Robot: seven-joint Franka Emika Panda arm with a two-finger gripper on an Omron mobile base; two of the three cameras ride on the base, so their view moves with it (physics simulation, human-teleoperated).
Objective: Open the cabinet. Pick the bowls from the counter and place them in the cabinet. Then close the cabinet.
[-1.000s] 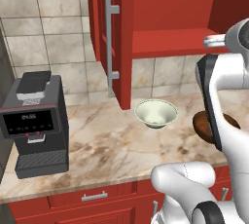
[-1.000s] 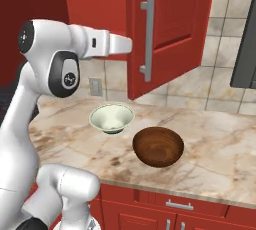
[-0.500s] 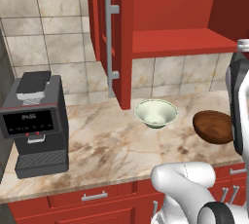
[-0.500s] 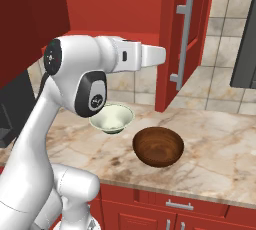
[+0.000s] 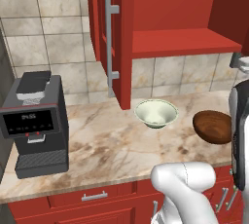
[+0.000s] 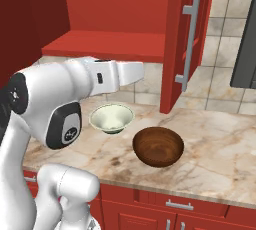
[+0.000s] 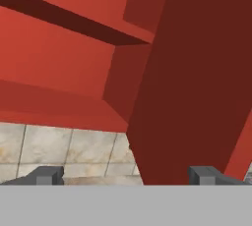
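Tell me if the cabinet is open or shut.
Open: the cabinet doors stand swung out, baring its red shelf.

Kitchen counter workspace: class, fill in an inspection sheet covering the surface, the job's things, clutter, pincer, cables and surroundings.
Surface: beige marble counter, veined.
Job's things: red wall cabinet open, both doors swung out, shelf bare; cream bowl and brown wooden bowl upright on the counter, apart.
Clutter: black coffee machine at the counter's left end.
Pincer: pincer open, holding nothing, facing the cabinet interior.
Cables: nothing seen.
Surroundings: tiled backsplash; red base cabinets below.
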